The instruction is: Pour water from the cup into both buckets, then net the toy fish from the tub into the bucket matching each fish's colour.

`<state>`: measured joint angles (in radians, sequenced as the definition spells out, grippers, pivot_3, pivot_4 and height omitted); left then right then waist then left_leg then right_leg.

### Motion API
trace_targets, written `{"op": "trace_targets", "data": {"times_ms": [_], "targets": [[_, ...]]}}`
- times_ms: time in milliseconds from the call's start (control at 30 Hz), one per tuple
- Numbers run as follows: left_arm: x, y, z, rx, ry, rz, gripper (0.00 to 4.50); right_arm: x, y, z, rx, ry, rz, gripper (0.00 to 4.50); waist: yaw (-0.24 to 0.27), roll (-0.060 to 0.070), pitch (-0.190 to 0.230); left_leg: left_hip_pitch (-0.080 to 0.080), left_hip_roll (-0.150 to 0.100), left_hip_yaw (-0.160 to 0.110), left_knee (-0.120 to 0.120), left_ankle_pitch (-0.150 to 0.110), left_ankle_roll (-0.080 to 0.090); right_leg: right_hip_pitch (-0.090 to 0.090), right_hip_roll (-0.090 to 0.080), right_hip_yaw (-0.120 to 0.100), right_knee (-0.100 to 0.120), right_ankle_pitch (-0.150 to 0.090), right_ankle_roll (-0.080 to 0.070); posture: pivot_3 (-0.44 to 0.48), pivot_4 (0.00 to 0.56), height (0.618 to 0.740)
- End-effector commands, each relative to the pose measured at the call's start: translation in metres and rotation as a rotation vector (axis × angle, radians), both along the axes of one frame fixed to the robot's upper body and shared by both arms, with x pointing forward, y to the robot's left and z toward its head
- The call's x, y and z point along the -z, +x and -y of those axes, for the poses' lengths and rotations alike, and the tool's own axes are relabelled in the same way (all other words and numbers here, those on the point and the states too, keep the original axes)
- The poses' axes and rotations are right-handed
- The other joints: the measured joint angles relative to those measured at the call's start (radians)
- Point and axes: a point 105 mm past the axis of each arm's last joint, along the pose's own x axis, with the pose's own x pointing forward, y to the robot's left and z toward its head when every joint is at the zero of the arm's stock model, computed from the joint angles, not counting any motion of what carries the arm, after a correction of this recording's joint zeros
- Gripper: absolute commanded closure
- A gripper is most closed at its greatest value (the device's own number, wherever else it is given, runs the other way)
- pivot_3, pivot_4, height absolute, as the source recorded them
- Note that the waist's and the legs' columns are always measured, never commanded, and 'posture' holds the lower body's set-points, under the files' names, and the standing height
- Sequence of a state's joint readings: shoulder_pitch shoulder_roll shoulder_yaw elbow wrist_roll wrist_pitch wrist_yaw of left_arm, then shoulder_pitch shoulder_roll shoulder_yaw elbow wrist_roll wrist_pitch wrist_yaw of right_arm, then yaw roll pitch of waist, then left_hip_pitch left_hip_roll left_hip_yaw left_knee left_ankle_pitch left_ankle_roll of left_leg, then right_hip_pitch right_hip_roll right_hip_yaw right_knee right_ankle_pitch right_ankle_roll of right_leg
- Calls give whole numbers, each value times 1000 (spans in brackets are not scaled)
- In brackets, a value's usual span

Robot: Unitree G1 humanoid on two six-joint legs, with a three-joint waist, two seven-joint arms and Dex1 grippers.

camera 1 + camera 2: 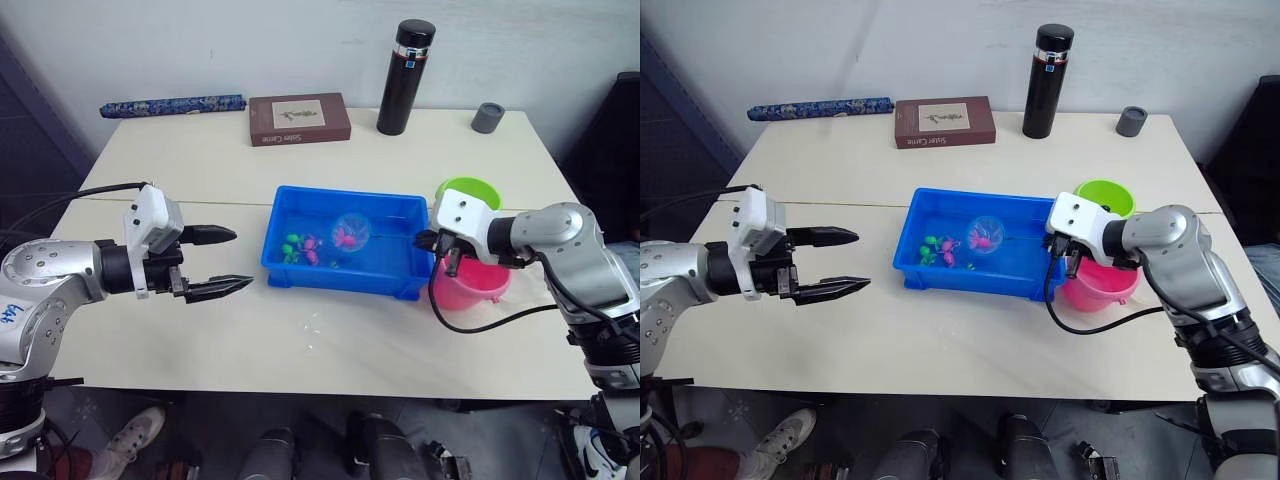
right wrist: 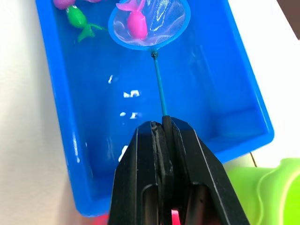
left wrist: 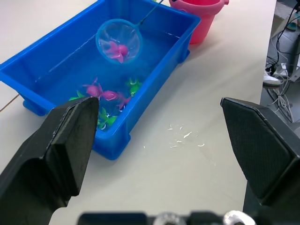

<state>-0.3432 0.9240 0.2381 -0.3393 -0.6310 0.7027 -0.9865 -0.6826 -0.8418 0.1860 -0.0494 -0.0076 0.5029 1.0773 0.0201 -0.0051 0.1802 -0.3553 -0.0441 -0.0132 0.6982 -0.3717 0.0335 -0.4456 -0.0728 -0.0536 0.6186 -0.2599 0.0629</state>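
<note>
Net (image 2: 150, 21) holds one pink fish (image 2: 137, 22), hanging over the tub (image 1: 300, 275) mid-length. Its thin stick runs from the rim toward the robot's right, into the right pincer (image 2: 163, 129), which is pressed together on the stick's end. Pink bucket (image 1: 470, 285) sits just beside that pincer, touching the tub's right end; green bucket (image 1: 468, 190) just behind it. My read: carry the net rightward over the tub's end wall, which stands between. Left pincer (image 1: 222, 262) spread, idle, left of tub. More fish (image 1: 302, 250) remain in the tub. Flask (image 1: 404, 78) well back.

silver-grey arms, white wrist blocks, black tapered fingers (image 1: 210, 236), looping black cables
</note>
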Motion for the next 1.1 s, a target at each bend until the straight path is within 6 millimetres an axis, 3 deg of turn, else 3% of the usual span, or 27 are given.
{"op": "trace_targets", "data": {"times_ms": [33,233,400,733,1100], "targets": [[-12,0,-2,3,6,57,28,-18,0,4,7,23,48,4500,0,0,0,0,0,0,0,0,0,0,0,0,0,0,0,0,150,739],[-12,3,0,12,-1,68,28,-36,-7,24,47,155,-11,4500,4,0,0,0,0,0,0,0,0,0,0,0,0,0,0,0,150,739],[-13,8,2,25,-3,78,28,-53,-14,54,115,179,-6,4500,2,0,0,0,0,0,0,0,0,0,0,0,0,0,0,0,150,739],[-12,17,7,49,-10,80,28,-51,-57,114,299,165,-50,4500,1,1,0,0,0,0,0,0,0,1,0,0,-1,0,0,0,150,739],[-10,29,12,91,-11,75,28,-51,-83,147,442,105,47,4500,7,2,0,1,0,1,0,0,0,1,0,1,0,0,0,0,150,739]]}}
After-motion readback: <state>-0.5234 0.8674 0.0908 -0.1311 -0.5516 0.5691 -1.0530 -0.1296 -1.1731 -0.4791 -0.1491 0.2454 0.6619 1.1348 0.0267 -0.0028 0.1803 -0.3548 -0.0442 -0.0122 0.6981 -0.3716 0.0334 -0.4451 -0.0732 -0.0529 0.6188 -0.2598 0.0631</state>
